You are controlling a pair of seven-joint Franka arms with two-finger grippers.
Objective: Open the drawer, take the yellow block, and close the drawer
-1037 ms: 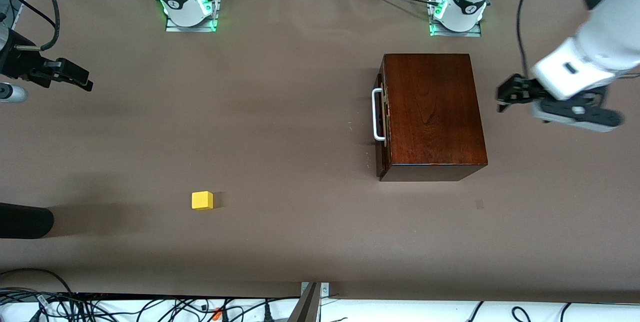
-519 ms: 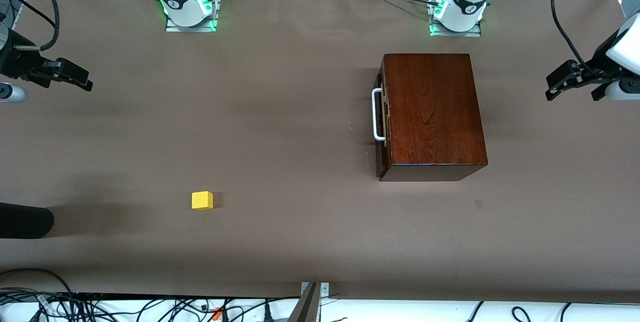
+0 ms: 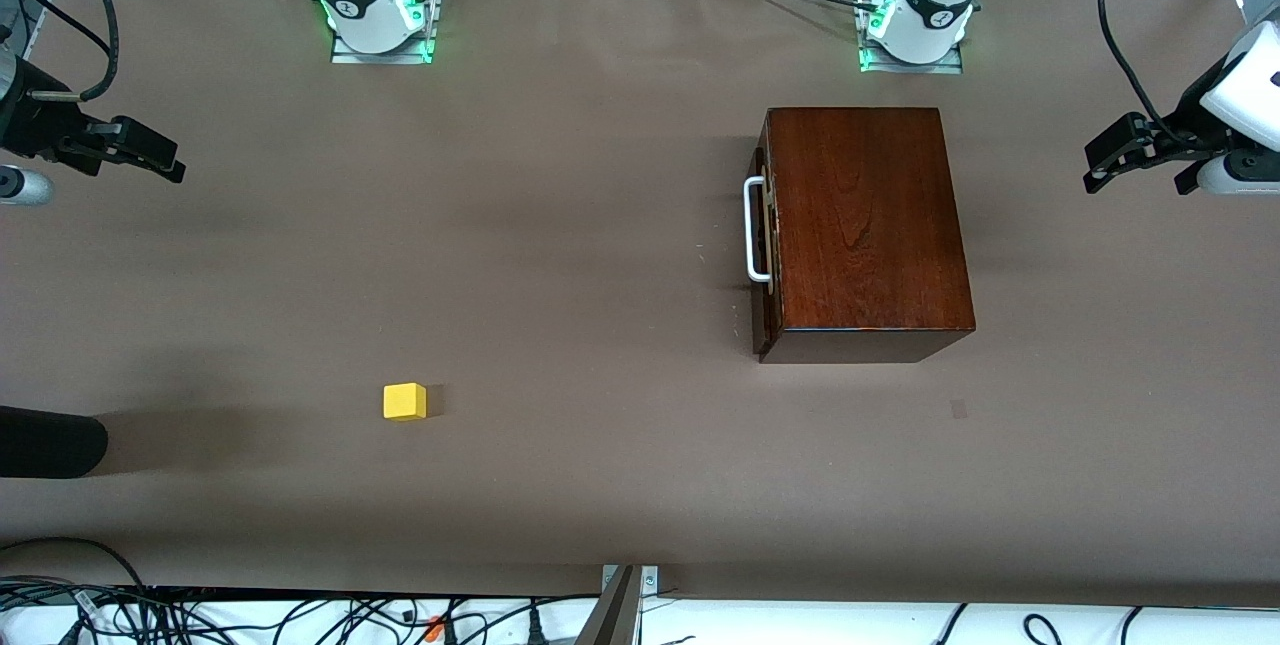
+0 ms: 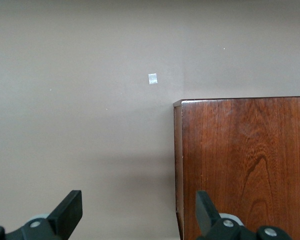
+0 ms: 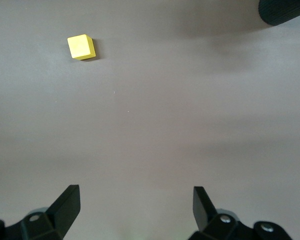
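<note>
The box (image 3: pixel 865 225) is dark reddish wood with visible grain and a glossy, smooth finish, and the drawer (image 3: pixel 762 255) in it carries a smooth white handle (image 3: pixel 753 230). The table (image 3: pixel 560 255) is covered in a matt, dull brown sheet. The yellow block (image 3: pixel 404 401) has plain, smooth, matt faces.

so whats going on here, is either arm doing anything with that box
Nothing is being handled right now. The wooden box sits with its drawer shut, white handle untouched. The yellow block lies out on the table, nearer the front camera. The left hand hangs open at its end of the table beside the box; the right hand waits open at its own end.
</note>
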